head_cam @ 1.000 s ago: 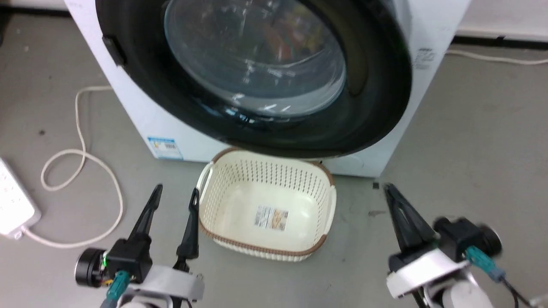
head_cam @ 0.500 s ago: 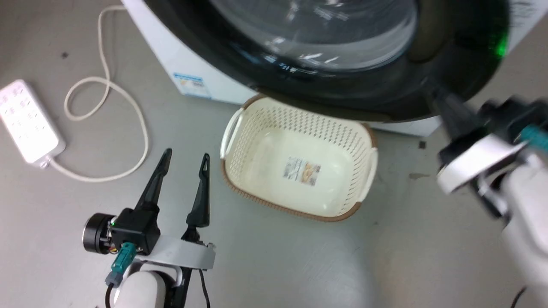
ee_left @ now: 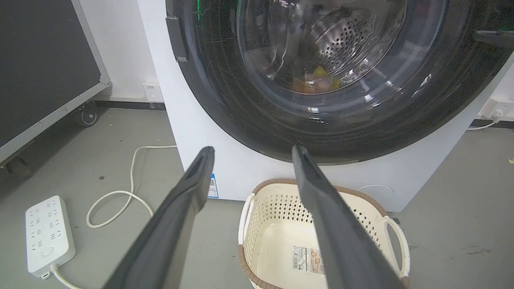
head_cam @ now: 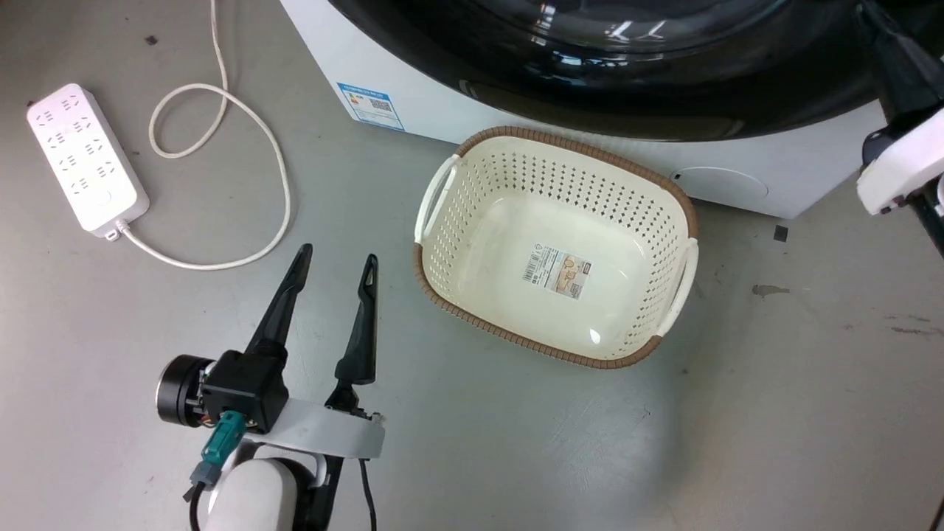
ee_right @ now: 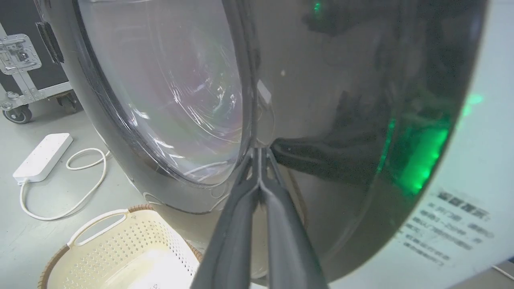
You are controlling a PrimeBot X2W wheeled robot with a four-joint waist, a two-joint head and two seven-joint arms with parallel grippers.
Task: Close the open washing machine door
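The washing machine door [head_cam: 664, 96] is a glossy black round with a clear glass bowl [ee_left: 321, 52], and it lies close against the white washing machine [head_cam: 428, 122]. Through the glass I see the steel drum and some coloured items. My right gripper [ee_right: 260, 150] is shut, its tips pressed on the door's black ring [ee_right: 341, 100] beside the glass, near the door's right edge. Its dark fingers [head_cam: 896, 66] rise at the head view's top right. My left gripper [head_cam: 338, 255] hangs open over the floor, left of the basket, holding nothing.
A cream perforated basket [head_cam: 575, 144] with a brown rim stands on the floor right below the door. A white power strip [head_cam: 81, 158] and its looped cable [head_cam: 280, 177] lie to the left. A black wheeled case [ee_left: 40, 68] stands beyond them.
The head camera has tilted down and shifted. My right gripper has moved from beside the basket to the door's right side. The left gripper has kept its place.
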